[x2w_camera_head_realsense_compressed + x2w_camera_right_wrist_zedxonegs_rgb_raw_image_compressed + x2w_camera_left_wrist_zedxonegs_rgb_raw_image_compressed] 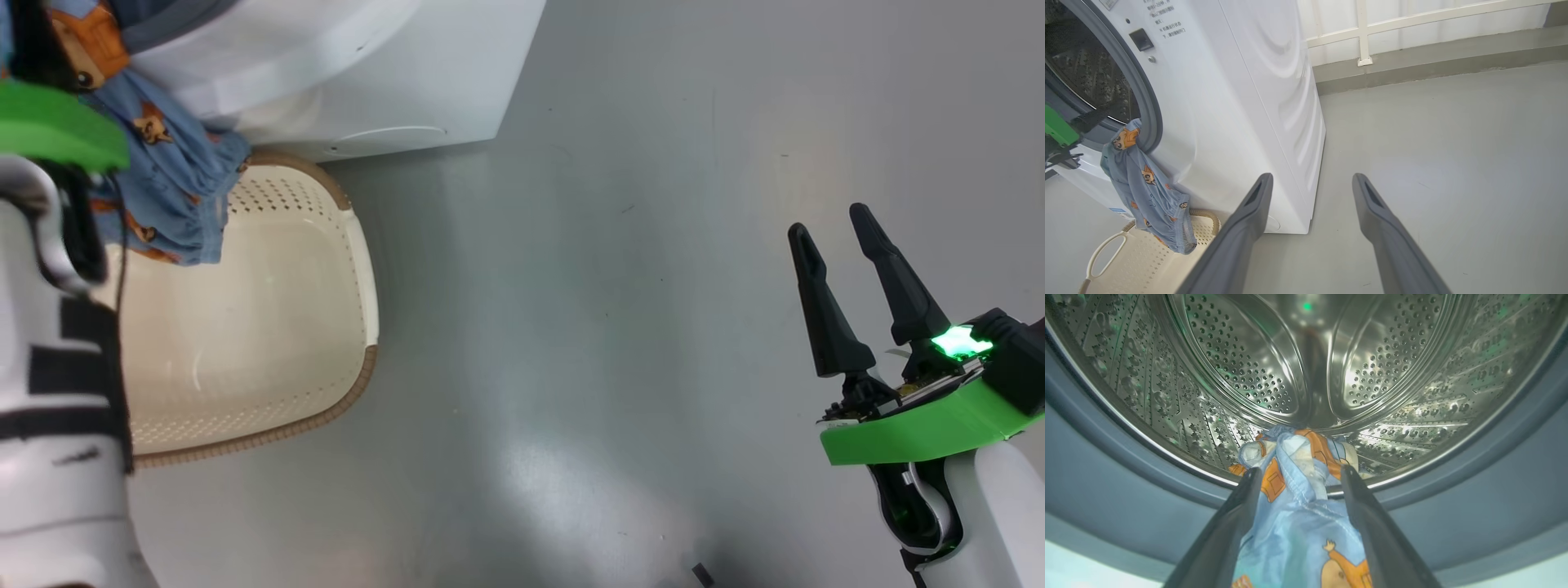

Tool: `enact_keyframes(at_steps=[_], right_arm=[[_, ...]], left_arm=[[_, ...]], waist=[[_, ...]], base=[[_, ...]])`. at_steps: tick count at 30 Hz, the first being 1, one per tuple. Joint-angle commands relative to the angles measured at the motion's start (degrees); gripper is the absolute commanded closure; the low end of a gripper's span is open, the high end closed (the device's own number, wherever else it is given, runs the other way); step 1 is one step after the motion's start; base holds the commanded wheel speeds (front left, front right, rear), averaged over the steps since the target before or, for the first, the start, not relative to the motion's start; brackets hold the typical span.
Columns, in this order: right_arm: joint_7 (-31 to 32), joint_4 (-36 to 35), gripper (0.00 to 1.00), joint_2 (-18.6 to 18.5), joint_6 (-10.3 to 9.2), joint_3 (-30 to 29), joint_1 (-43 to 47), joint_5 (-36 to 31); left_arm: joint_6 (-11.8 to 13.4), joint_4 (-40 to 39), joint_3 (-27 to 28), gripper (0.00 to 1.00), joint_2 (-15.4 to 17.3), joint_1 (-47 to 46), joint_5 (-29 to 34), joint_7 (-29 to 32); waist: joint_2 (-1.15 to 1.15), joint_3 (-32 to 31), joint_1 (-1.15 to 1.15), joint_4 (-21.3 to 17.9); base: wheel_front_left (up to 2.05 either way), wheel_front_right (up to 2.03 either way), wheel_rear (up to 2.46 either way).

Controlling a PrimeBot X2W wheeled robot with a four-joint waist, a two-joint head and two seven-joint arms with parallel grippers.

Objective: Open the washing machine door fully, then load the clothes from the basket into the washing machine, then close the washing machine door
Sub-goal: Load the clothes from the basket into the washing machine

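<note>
The washing machine (1229,102) stands with its mouth uncovered; its door is out of view. My left gripper (1300,470) reaches over the grey gasket (1106,465) at the lip of the steel drum (1241,367), fingers spread wide and open. The clothes (1298,522), blue fabric with orange figures, lie loosely between them with their bunched end just inside the drum. The rest of the clothes (1147,192) hangs from the gasket down the washer's front to the basket (359,269). My right gripper (829,222) is open and holds nothing, far right over the floor.
The cream basket (1139,265) sits on the grey floor against the washer's front. My pale left forearm (57,408) crosses the basket's left side. Open grey floor (612,327) spreads right of the washer, up to a white railing and kerb (1363,61).
</note>
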Motion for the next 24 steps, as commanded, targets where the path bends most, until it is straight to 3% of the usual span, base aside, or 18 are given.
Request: enact_keyframes(at_steps=[1, 15, 24], right_arm=[[-0.27, -1.34, 0.0, -0.92, 0.17, 0.85, 1.91, -0.02], [-0.27, -1.86, 0.0, -1.74, 0.17, -0.37, 2.97, -0.14], [-0.27, -1.92, 0.0, -1.88, 0.17, -0.73, 3.28, -0.01]], left_arm=[[-0.19, -1.81, 0.78, 0.0, 1.94, 1.95, 0.81, -0.13], [-0.82, -16.61, 2.05, 0.0, -2.84, 19.17, 1.34, -0.13], [1.75, -26.41, 0.18, 0.0, -3.36, 34.7, -2.16, -0.13]], waist=[[0.0, -0.16, 0.0, 0.22], [0.0, -1.04, 0.0, 2.08], [0.0, -0.73, 0.0, 2.05]], base=[[0.0, 0.0, 0.0], [0.0, 0.0, 0.0], [0.0, 0.0, 0.0]])
